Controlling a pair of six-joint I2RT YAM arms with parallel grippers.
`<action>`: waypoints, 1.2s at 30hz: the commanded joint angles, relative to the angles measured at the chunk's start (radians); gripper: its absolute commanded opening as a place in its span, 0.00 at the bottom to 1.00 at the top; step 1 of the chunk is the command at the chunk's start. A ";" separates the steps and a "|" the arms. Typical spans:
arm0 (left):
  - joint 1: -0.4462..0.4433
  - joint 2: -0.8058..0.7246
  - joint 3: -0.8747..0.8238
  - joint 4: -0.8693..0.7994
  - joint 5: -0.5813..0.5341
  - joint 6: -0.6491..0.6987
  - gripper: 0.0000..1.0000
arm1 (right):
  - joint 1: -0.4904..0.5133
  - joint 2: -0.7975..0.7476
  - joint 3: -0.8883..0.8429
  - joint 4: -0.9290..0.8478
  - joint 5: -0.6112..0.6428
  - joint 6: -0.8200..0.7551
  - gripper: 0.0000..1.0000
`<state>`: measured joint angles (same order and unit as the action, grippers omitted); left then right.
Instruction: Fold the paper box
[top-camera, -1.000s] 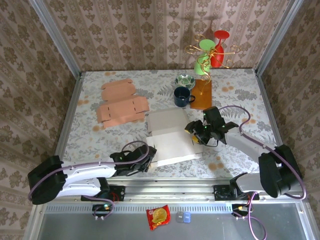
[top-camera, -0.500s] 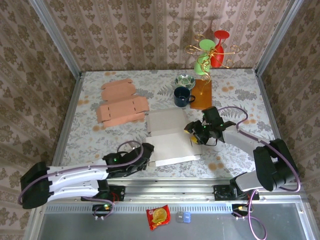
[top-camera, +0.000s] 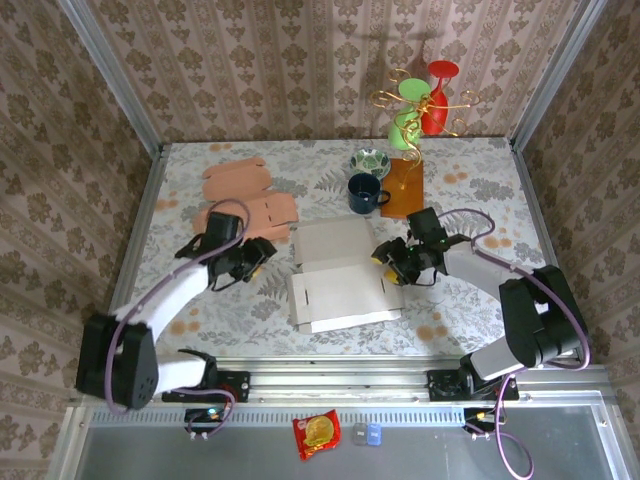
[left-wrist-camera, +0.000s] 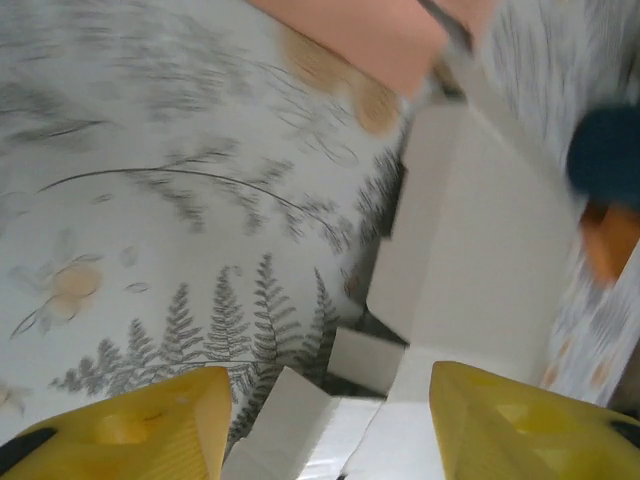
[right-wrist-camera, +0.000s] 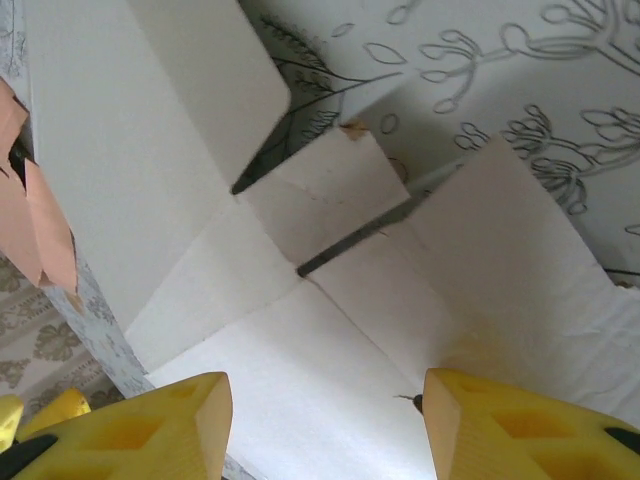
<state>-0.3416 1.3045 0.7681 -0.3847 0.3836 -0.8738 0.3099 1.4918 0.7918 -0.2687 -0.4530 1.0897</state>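
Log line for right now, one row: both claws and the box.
white paper box: unassembled | left claw: open, empty, left of box | right claw: open, empty, over box's right flaps | pink blanks: beyond left claw

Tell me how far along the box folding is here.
Barely started. Done: the white paper box lies creased but nearly flat, no walls raised. In hand: the right gripper hovers open over its right flaps; the left gripper is open above the table off its left edge, holding nothing. Left: raising the sides, tucking the flaps, closing it.
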 joint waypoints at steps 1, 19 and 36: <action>-0.039 0.119 0.099 -0.212 0.228 0.553 0.55 | -0.009 0.007 0.055 -0.098 -0.030 -0.064 0.54; -0.157 0.417 0.345 -0.413 0.197 1.095 0.64 | -0.015 -0.087 -0.019 -0.182 -0.062 -0.093 0.55; -0.094 0.370 0.370 -0.387 0.092 1.121 0.69 | -0.015 -0.093 -0.065 -0.163 -0.081 -0.075 0.54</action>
<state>-0.4648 1.7302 1.1046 -0.7692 0.5011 0.2333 0.2989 1.4151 0.7521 -0.4236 -0.5064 1.0016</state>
